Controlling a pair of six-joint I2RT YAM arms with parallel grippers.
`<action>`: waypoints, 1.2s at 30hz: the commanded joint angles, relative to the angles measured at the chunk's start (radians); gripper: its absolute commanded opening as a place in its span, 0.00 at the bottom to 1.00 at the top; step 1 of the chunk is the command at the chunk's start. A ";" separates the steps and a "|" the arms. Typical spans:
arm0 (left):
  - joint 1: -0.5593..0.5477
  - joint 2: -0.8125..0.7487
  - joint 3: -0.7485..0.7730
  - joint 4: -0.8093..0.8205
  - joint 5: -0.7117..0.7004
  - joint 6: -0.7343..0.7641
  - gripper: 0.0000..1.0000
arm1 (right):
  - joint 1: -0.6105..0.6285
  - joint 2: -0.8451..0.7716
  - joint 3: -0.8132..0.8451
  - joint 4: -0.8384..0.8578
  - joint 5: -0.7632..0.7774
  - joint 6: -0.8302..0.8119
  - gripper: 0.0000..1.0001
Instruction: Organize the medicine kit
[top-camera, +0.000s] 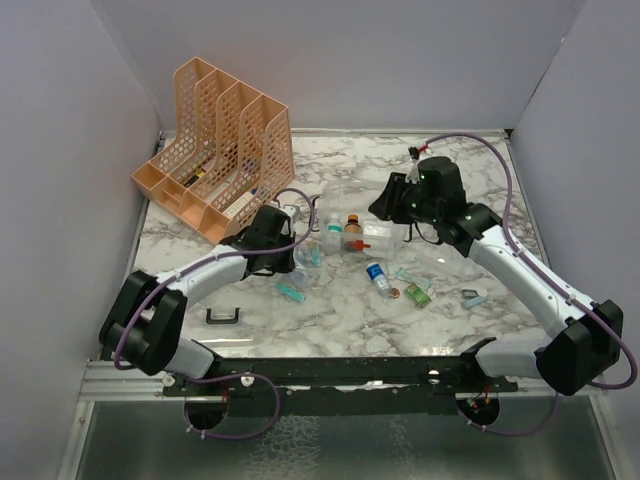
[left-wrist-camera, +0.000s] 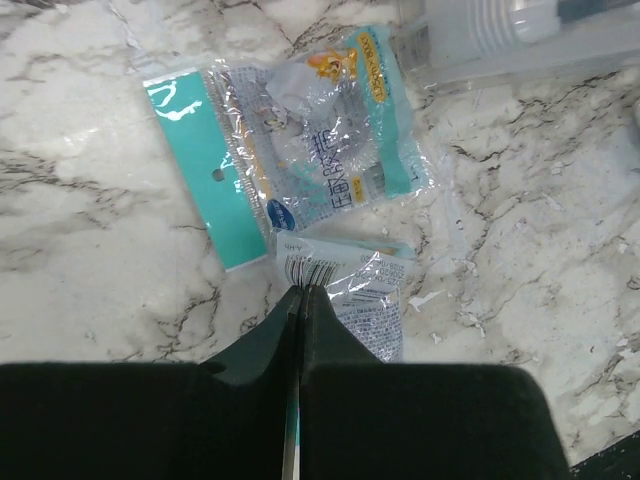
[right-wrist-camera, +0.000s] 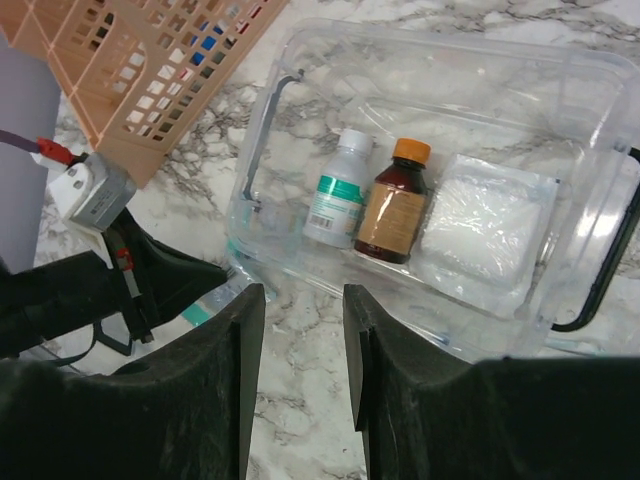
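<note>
The medicine kit (top-camera: 365, 232) is a clear box at the table's middle, lid open. In the right wrist view, the kit (right-wrist-camera: 300, 120) holds a white bottle (right-wrist-camera: 338, 190), a brown bottle with an orange cap (right-wrist-camera: 395, 205) and a white gauze pack (right-wrist-camera: 480, 230). My right gripper (right-wrist-camera: 305, 300) is open and empty, above the marble just in front of the kit; it also shows in the top view (top-camera: 395, 208). My left gripper (left-wrist-camera: 300, 292) is shut on the edge of a small foil packet with a barcode (left-wrist-camera: 355, 295), left of the kit (top-camera: 298, 252).
A larger teal-and-clear packet (left-wrist-camera: 300, 150) lies just past the held one. An orange mesh rack (top-camera: 215, 150) stands at the back left. A blue-capped bottle (top-camera: 378, 278), a green item (top-camera: 418, 293), a teal packet (top-camera: 292, 290) and a loose black handle (top-camera: 223, 316) lie in front.
</note>
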 joint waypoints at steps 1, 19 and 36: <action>-0.002 -0.142 -0.019 -0.014 -0.063 -0.022 0.00 | -0.002 -0.020 -0.046 0.121 -0.137 -0.023 0.39; 0.000 -0.530 0.166 0.071 -0.179 -0.178 0.00 | 0.077 -0.001 -0.157 0.614 -0.440 0.150 0.59; 0.000 -0.506 0.243 0.130 -0.141 -0.284 0.00 | 0.150 0.124 -0.075 0.898 -0.444 0.282 0.58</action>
